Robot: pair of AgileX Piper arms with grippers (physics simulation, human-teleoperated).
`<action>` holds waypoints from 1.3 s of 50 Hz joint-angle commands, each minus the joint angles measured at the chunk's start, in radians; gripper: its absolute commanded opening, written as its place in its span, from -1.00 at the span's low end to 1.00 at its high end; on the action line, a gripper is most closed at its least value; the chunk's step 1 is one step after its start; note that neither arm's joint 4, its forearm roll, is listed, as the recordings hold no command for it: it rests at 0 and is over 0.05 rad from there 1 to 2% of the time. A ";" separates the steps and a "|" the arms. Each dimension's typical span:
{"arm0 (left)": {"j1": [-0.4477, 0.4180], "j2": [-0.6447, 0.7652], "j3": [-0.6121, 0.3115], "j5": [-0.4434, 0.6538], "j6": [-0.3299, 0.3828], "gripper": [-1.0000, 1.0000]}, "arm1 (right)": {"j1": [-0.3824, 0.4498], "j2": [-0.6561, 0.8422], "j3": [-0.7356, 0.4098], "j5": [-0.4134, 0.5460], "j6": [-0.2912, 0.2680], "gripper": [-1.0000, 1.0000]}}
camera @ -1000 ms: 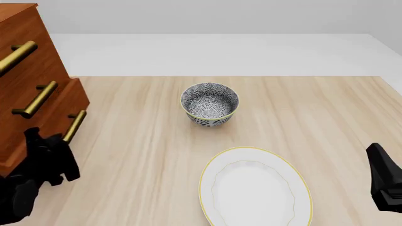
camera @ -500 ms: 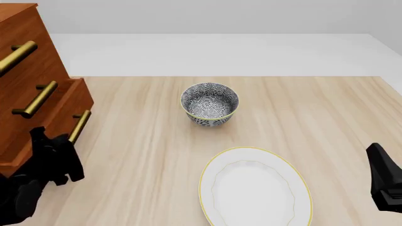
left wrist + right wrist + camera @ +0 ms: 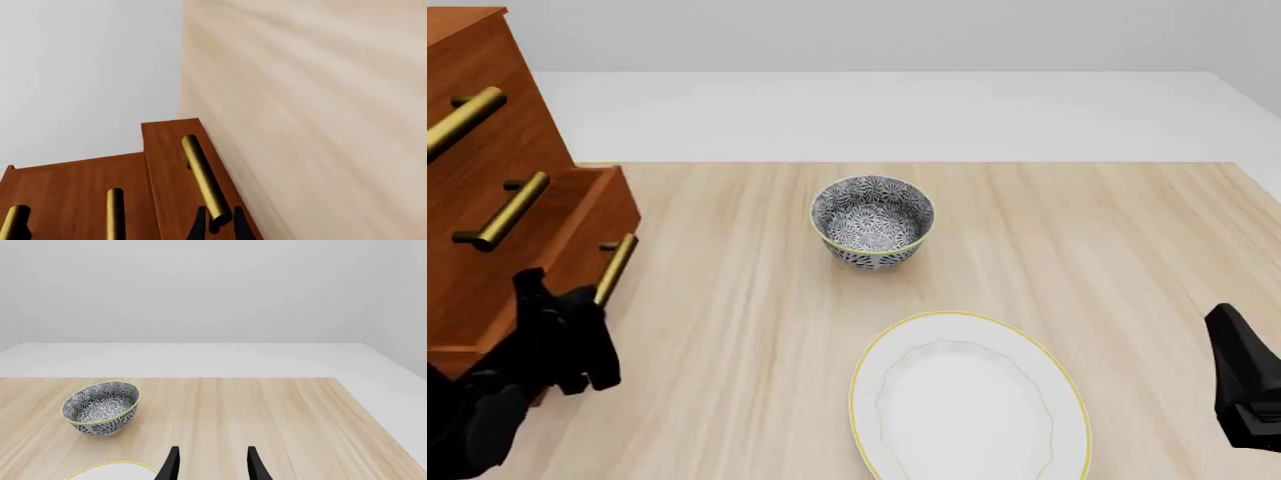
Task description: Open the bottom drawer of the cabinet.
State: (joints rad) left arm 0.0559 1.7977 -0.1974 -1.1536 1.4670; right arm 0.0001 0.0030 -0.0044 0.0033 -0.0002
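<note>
At the far left of the front view stands the cabinet [image 3: 481, 150], a tall reddish-brown chest running from the upper left corner down the left edge, with three brass bar handles stacked along its face. Its bottom drawer [image 3: 574, 250] juts out past the two above it, toward the middle of the desk [image 3: 1068, 230], and its handle [image 3: 615, 268] slants down the drawer front. The left gripper [image 3: 577, 335] sits in the lower left of the frame, a black arm rising from the bottom edge with its fingers [image 3: 531, 290] reaching up to the near end of that handle. In the left wrist view the dark fingers [image 3: 197, 227] stand close on either side of the lower end of the brass bar [image 3: 205, 180], clamped on it, with the drawer front [image 3: 167, 165] behind and the two other handles further toward the lower left of that frame. Near the centre of the front view a blue-and-white patterned bowl [image 3: 872, 221] rests upright on the desk, and below it, well apart, a white plate with a yellow rim [image 3: 968, 400] runs off the bottom edge. At the lower right edge the right gripper [image 3: 1244, 385] shows only as a black block, away from everything; in the right wrist view its fingers [image 3: 255, 465] stand apart and hold nothing.
</note>
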 commanded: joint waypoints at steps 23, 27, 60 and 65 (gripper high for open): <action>-0.129 -0.062 -0.095 -0.015 -0.010 -1.00 | 0.000 0.000 0.000 0.000 0.000 1.00; -0.131 -0.057 -0.099 -0.016 -0.010 -1.00 | 0.000 0.000 0.000 0.000 0.000 1.00; -0.124 -0.026 -0.100 -0.028 -0.001 1.00 | 0.000 0.000 0.000 0.000 0.000 1.00; -0.124 -0.030 -0.105 -0.020 -0.006 1.00 | 0.000 0.000 0.000 0.000 0.000 1.00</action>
State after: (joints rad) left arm -0.0619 1.7911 -0.2496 -1.1291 1.4591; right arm 0.0001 0.0031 -0.0044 0.0033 -0.0002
